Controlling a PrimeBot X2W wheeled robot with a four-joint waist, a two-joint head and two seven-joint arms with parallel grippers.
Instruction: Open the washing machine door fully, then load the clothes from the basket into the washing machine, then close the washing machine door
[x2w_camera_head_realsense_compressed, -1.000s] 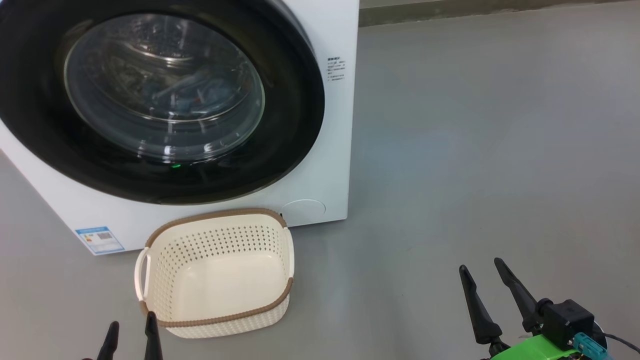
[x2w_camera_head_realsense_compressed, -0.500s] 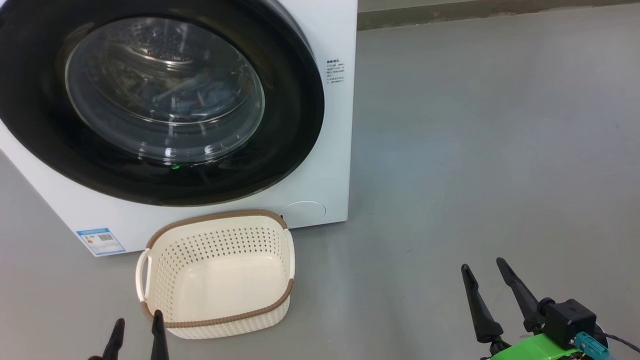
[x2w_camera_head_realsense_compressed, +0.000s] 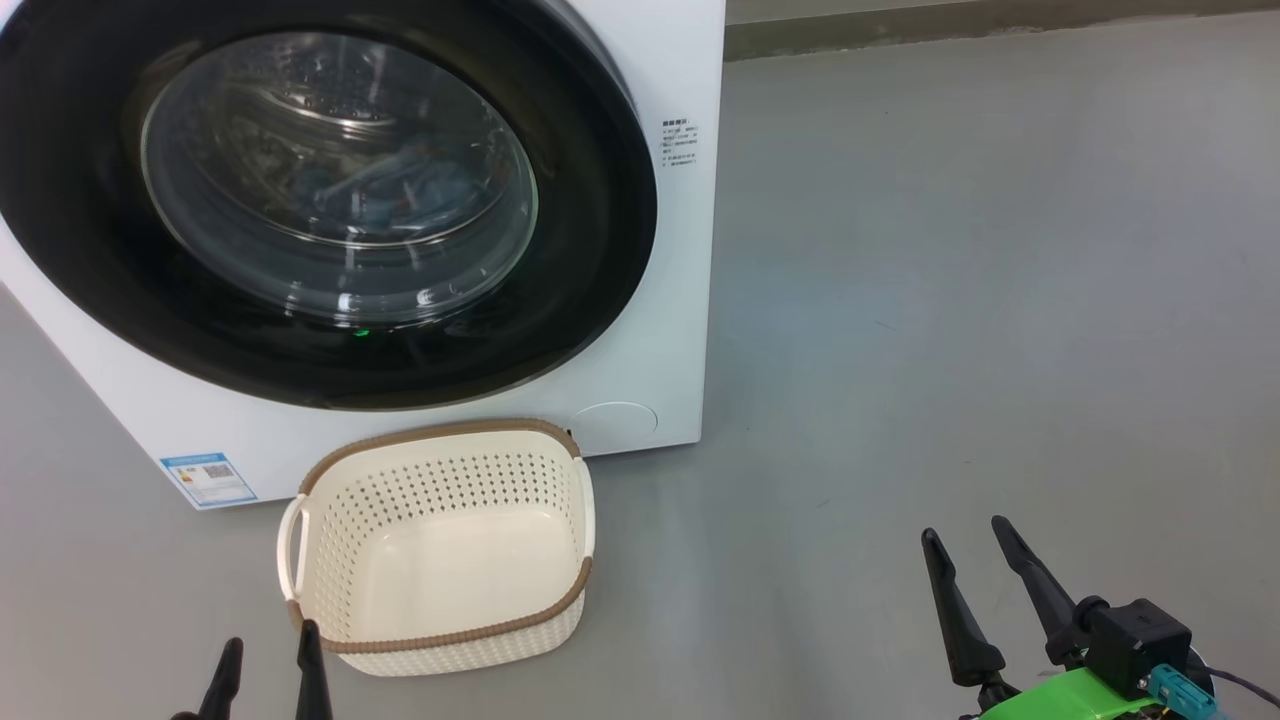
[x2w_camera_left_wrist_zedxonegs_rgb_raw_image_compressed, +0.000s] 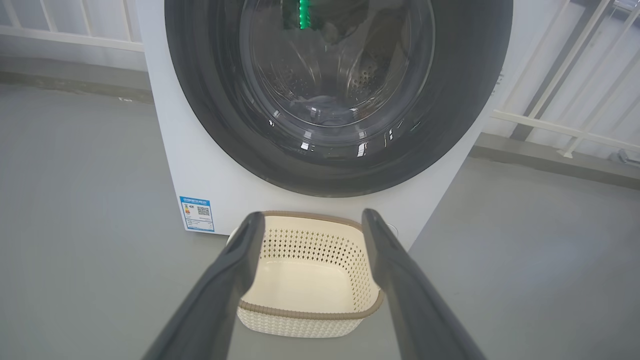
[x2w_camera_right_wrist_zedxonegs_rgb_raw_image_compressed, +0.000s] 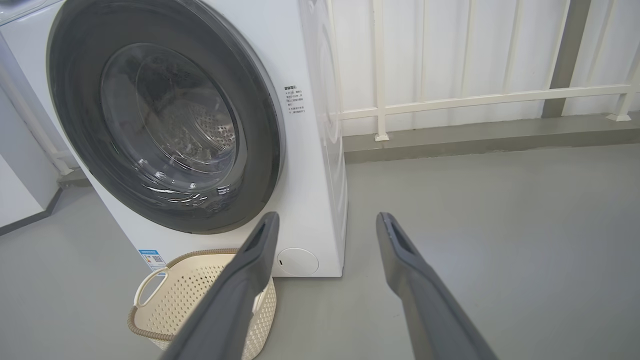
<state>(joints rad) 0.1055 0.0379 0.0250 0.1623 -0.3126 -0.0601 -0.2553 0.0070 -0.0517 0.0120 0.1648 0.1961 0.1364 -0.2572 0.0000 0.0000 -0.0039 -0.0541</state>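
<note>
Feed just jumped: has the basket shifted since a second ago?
No. The basket keeps its gap to the blue label on the washing machine; both slid right together, so the camera moved.

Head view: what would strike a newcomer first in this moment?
The washing machine door, huge, glossy black and shut, dominates the upper left, with bluish clothes faintly visible through its glass. Just below it stands the basket, empty, on the grey floor.

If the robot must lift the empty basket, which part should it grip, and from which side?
Probably the white loop handle on the left end of the basket: it stands off the wall, leaving a gap for a finger. Come from above with the left gripper, which is open and nearest.
</note>
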